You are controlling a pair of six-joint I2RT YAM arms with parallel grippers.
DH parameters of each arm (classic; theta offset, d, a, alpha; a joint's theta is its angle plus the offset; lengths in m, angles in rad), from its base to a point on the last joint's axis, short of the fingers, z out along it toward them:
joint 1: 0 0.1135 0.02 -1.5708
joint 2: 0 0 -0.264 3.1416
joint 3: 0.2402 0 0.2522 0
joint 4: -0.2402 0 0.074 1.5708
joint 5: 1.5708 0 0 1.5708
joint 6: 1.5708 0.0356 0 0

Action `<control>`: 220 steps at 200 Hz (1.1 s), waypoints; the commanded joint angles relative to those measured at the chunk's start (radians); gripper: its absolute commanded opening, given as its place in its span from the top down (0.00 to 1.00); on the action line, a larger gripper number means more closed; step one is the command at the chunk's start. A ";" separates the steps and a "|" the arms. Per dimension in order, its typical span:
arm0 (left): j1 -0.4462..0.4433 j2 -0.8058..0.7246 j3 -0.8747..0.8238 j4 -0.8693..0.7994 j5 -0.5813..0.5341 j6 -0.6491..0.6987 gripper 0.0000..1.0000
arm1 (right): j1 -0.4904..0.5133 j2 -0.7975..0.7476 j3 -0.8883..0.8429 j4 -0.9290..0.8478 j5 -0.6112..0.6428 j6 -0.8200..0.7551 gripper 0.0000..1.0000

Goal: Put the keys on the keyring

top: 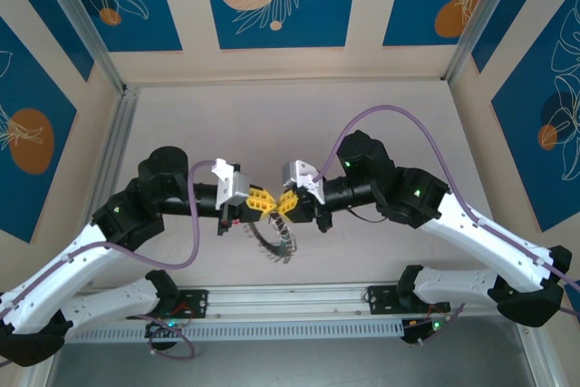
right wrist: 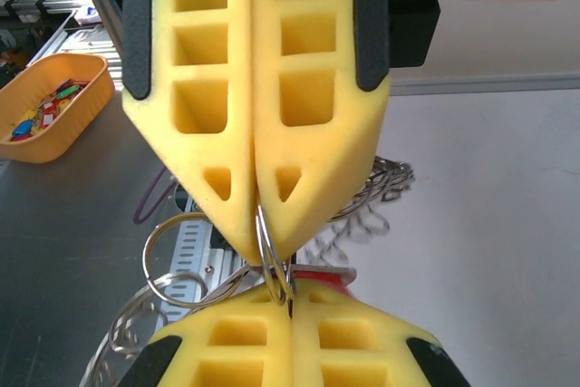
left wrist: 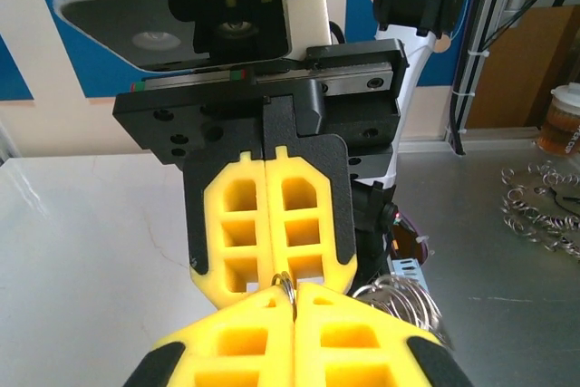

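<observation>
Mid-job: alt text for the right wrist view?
Two yellow foam-fingered hands meet tip to tip, the left hand above and the right hand below, both shut on a thin metal keyring. A red key head peeks out behind; an orange tray sits left.

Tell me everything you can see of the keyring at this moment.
The keyring is a thin silvery metal ring crowded with small silvery pieces that hang as a fringed bunch below the grippers. Its top arc is pinched between the shut yellow fingertips of the left gripper and the right gripper, which meet tip to tip.
</observation>
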 commanded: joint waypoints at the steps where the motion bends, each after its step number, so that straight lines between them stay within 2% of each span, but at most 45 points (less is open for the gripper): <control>1: -0.008 -0.018 0.012 0.134 0.067 -0.005 1.00 | 0.003 -0.007 -0.018 0.016 0.022 0.012 0.97; 24: -0.008 -0.021 0.002 0.143 0.056 -0.009 1.00 | 0.002 -0.065 -0.051 0.062 0.031 0.015 0.90; 51: -0.007 -0.032 -0.008 0.154 0.049 -0.012 1.00 | 0.002 -0.145 -0.099 0.120 0.066 0.024 0.75; 70: -0.002 -0.037 -0.010 0.154 0.066 -0.019 1.00 | 0.002 -0.187 -0.121 0.137 0.111 0.030 0.70; 94: 0.001 -0.036 -0.005 0.146 0.105 -0.027 1.00 | 0.002 -0.218 -0.133 0.161 0.134 0.041 0.68; 132: 0.003 -0.027 -0.008 0.153 0.160 -0.050 1.00 | 0.005 -0.233 -0.140 0.239 0.088 0.054 0.68; 193: 0.005 -0.023 -0.014 0.152 0.124 -0.050 1.00 | 0.039 -0.184 -0.125 0.264 -0.037 0.045 0.69; 220: 0.007 -0.018 -0.023 0.179 0.128 -0.058 1.00 | 0.058 -0.163 -0.122 0.266 -0.022 0.044 0.69</control>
